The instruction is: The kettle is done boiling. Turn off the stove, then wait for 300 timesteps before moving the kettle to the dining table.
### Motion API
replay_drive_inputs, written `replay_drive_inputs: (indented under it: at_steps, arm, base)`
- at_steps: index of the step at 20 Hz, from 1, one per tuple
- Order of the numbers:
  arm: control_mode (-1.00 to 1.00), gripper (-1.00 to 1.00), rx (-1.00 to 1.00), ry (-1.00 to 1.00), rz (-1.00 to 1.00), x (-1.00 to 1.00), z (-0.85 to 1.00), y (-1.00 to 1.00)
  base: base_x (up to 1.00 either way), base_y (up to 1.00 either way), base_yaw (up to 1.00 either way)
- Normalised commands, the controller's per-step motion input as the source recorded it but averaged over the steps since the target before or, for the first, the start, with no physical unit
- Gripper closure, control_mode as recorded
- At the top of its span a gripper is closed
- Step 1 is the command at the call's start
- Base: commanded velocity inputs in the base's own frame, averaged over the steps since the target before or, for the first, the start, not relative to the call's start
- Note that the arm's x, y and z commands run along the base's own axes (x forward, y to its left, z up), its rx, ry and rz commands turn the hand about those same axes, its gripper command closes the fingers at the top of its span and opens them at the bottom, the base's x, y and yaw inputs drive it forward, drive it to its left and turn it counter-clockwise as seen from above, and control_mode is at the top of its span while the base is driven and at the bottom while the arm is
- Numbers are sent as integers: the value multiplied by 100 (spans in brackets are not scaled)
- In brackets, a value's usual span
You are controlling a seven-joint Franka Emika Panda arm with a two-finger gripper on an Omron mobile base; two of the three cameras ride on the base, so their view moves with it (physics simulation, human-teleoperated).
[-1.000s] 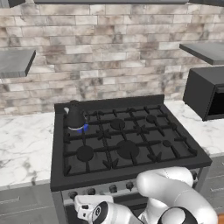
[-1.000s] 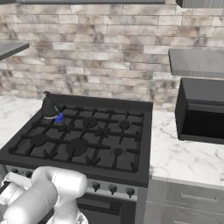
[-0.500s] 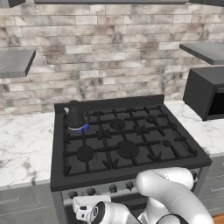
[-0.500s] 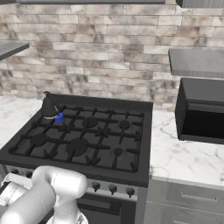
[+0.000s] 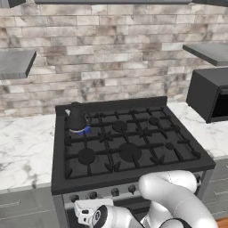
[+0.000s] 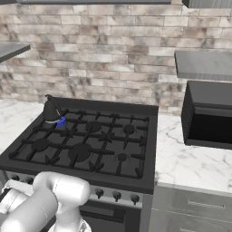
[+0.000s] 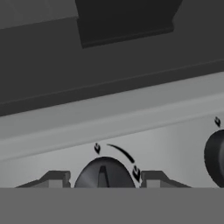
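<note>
One knob (image 7: 104, 174) sits between our gripper (image 7: 103, 179) fingertips, a gap showing each side, grip unconfirmed. We judge a shallow bite may slip, leaving flame under the kettle (image 5: 76, 118) on the stove's (image 5: 129, 147) rear-left burner

Kettle (image 6: 51, 111) on stove's (image 6: 113, 149) back-left burner, apparently lit.

A wall of grey-brown stone bricks (image 5: 116, 53) runs across the back of the kitchen, with a grey shelf (image 5: 15, 62) fixed to it at the left. White marble bench (image 5: 24, 147) with grey veining lies along the wall, grey drawer fronts (image 6: 192, 210) beneath it. A black microwave (image 6: 210, 115) stands on the bench at the right, under another grey shelf (image 6: 204, 63).
</note>
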Motion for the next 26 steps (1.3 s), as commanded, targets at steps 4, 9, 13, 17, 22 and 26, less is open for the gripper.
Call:
replay_drive_inputs:
  at_steps: [4,9,13,17,22,26]
  arm:
    - [-100,100,2,-4,0,-4,0,0]
    - [-100,100,12,0,0,-1,0,0]
    - [-100,100,17,0,0,0,0,0]
    - [-100,100,22,1,0,0,0,0]
    - [-100,100,24,4,0,4,0,2]
    - [-100,100,26,3,0,6,0,0]
  base:
    - [0,0,0]
    - [0,0,0]
    - [0,0,0]
    - [0,0,0]
    - [0,0,0]
    - [0,0,0]
